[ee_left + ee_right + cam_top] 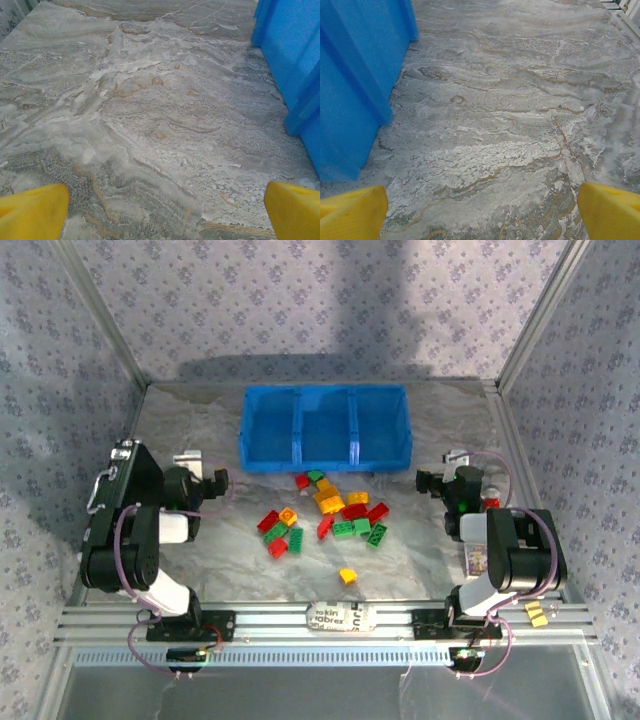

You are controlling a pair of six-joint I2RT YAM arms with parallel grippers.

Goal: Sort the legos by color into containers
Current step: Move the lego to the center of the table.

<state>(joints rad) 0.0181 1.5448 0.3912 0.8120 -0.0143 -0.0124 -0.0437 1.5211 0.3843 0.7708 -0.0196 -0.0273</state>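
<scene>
While legos [325, 515] are lying scattered just in front of blue bin [270, 458], none binned yet, left gripper [215, 480] and right gripper [428, 480] are hovering beside bin's front corners, jaws spread wide, holding nothing; advising pinching outlying yellow brick [347, 576] across smooth flat sides, avoiding studs; bricks hard, glossy, boxy; bin thin-walled plastic; marbled table [190, 440] looking slick.

Top view: bright, even, diffuse light from above, with no glare. A broad soft shadow band runs down the back wall [350, 300] and darkens just behind the blue bin [325, 425]. The picture is soft overall and fine detail is lost.

Wrist views: well lit. The tabletop [150, 125] veining is sharp through the middle. The fingertips [32, 212] of the left claw [162, 215] and of the right claw [480, 212] are blurred, out of focus at the lower corners. The bin faces are saturated and nearly featureless.
</scene>
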